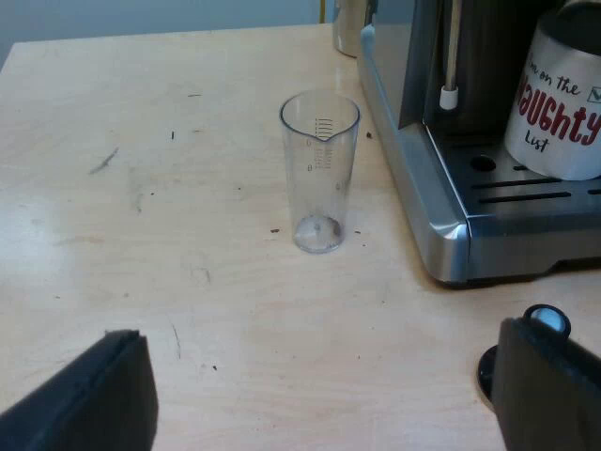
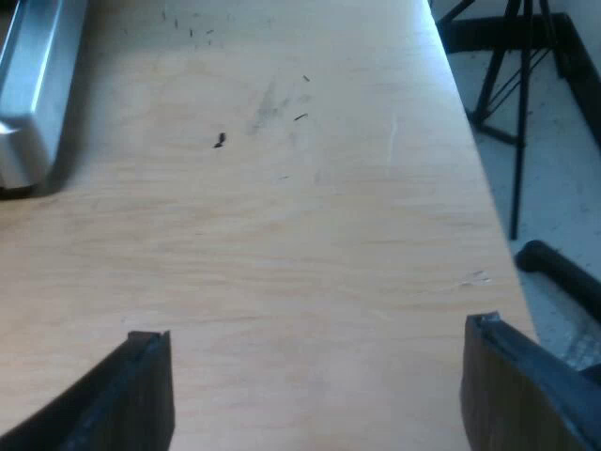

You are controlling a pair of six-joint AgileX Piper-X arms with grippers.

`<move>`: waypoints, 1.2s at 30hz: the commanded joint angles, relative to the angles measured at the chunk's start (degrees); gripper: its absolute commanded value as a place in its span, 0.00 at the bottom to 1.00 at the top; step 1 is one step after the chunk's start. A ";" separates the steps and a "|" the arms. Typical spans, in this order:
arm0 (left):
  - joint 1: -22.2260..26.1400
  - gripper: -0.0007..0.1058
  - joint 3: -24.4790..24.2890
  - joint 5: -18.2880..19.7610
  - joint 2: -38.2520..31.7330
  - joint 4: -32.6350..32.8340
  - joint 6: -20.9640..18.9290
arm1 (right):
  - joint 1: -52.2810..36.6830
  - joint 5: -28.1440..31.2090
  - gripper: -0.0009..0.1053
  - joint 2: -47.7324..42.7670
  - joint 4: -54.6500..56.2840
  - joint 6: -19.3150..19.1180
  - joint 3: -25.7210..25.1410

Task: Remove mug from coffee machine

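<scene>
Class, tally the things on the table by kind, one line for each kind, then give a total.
machine: 1
mug, on the machine's tray: 1
measuring glass: 1
tamper, partly hidden by the left gripper's finger, likely: 1
metal container behind the machine: 1
Total: 5

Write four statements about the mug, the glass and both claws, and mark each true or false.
1. The mug stands on the espresso machine's drip tray. True.
2. The measuring glass lies on its side. False: it stands upright on the table.
3. The left claw grips the mug. False: it is open and empty, away from the mug.
4. The right claw is open over the table. True.
</scene>
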 commanded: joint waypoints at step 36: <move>-8.02 0.75 -0.66 12.30 5.48 -10.21 -1.63 | 2.09 -19.20 0.63 13.45 -6.18 -0.01 -8.73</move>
